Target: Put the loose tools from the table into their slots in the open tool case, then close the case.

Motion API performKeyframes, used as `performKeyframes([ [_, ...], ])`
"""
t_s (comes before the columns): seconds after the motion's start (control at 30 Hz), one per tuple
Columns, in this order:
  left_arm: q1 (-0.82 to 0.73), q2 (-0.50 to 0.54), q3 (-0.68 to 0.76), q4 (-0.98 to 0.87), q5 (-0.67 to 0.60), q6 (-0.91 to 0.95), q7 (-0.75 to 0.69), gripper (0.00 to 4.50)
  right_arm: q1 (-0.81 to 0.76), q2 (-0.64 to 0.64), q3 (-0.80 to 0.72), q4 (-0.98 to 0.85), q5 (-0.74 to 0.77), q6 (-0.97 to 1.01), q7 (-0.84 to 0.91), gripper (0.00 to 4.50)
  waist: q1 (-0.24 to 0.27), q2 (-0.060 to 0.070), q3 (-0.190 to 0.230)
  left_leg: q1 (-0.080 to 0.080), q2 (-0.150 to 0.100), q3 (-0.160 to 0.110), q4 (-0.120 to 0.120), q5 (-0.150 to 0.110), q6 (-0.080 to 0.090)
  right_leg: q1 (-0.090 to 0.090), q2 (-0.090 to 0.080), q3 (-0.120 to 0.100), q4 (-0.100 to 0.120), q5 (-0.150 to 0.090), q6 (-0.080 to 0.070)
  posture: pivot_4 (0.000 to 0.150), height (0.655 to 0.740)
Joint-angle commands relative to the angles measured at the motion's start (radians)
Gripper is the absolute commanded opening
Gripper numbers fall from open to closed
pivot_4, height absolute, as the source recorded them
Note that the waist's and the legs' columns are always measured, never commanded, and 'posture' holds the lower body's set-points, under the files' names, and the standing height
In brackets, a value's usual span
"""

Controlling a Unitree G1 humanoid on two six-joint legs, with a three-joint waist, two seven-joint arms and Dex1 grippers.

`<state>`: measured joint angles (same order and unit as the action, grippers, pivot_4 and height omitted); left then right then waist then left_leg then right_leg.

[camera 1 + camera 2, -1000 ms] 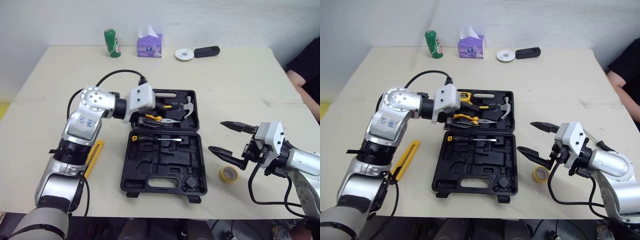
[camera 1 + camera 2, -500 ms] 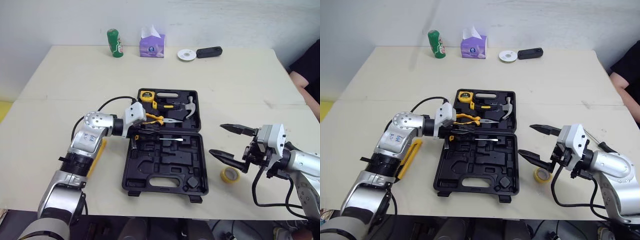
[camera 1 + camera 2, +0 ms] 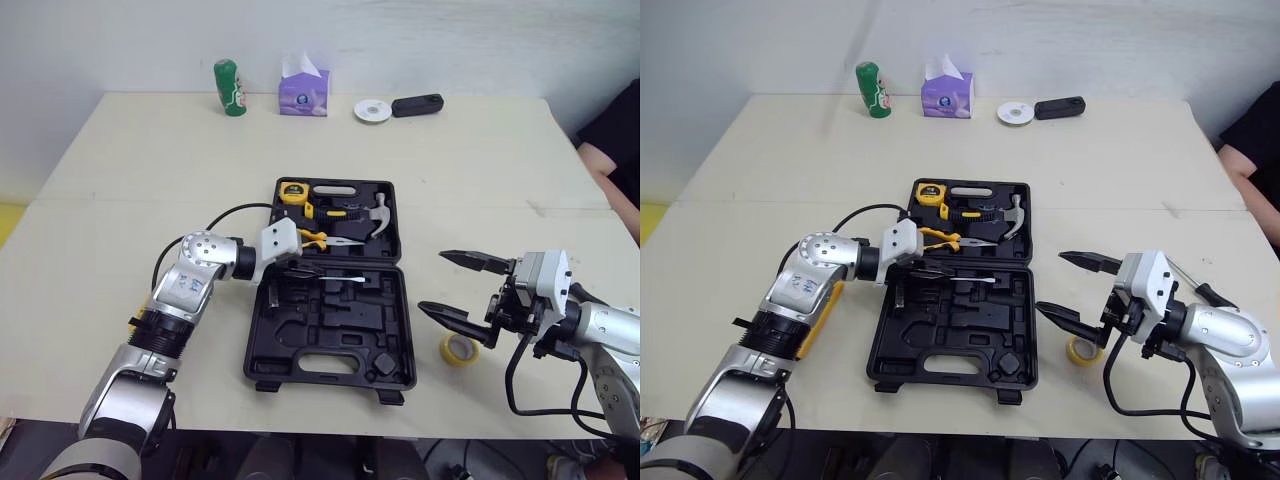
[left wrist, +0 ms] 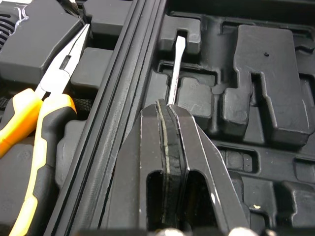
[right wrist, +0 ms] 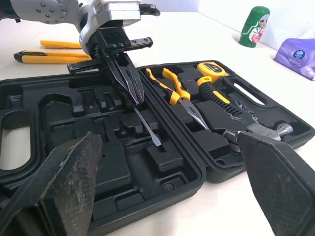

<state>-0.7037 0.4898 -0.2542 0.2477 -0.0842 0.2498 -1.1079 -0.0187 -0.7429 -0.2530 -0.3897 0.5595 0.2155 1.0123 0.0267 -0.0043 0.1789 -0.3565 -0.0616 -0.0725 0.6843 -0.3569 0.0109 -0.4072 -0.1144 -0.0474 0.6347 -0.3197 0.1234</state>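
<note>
Screwdriver (image 3: pixel 325 278) in the case (image 3: pixel 340 325), left claw (image 4: pixel 167 105) clenched over it, right claw (image 3: pixel 430 278) wide open; tape roll (image 3: pixel 457 348) at 3 o'clock and knife (image 5: pixel 54 57) at 9 still out, lid open

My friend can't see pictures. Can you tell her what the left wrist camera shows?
The left gripper, fingers shut, sits over a screwdriver lying in a slot of the black tool case. Yellow-handled pliers lie in the case's other half.
</note>
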Motion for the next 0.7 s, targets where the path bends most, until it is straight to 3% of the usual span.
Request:
performKeyframes([
  [0.03,0.023,0.028,-0.078,0.02,0.08,0.043,-0.009,0.14,0.002,0.0,-0.025,-0.016,0.015,-0.015,-0.001,4.5,0.0,0.0,-0.001,0.001,0.0,0.0,0.0,0.0,0.0,0.001,0.0,0.0,0.0,0.0,0.0,0.15,0.74],
  [0.23,0.0,0.012,-0.178,0.121,0.2,0.118,0.073,0.14,0.012,0.016,-0.015,-0.016,0.006,-0.026,-0.01,4.5,0.004,0.003,-0.008,0.009,0.0,-0.002,0.0,-0.001,0.001,0.013,0.0,0.0,-0.008,0.0,0.0,0.15,0.74],
  [0.47,0.019,-0.03,-0.232,0.17,0.217,0.228,0.115,0.14,0.02,0.032,-0.011,-0.027,0.0,-0.027,-0.034,4.5,-0.001,0.01,-0.023,0.033,0.001,-0.003,-0.003,-0.004,0.003,0.038,0.0,0.007,-0.014,0.0,0.0,0.15,0.74],
  [0.57,0.026,-0.044,-0.191,0.137,0.17,0.204,0.122,0.14,0.024,0.039,-0.008,-0.029,-0.007,-0.031,-0.043,4.5,-0.003,0.013,-0.028,0.04,0.005,-0.004,-0.004,-0.009,0.003,0.049,-0.001,0.007,-0.018,0.0,0.0,0.15,0.74],
  [0.7,0.029,-0.068,-0.059,0.044,0.037,0.021,0.077,0.14,0.025,0.044,-0.011,-0.011,-0.019,-0.054,-0.046,4.5,-0.004,0.017,-0.03,0.041,0.006,-0.004,-0.004,-0.01,0.002,0.046,-0.001,0.008,-0.018,-0.001,-0.001,0.15,0.74],
])
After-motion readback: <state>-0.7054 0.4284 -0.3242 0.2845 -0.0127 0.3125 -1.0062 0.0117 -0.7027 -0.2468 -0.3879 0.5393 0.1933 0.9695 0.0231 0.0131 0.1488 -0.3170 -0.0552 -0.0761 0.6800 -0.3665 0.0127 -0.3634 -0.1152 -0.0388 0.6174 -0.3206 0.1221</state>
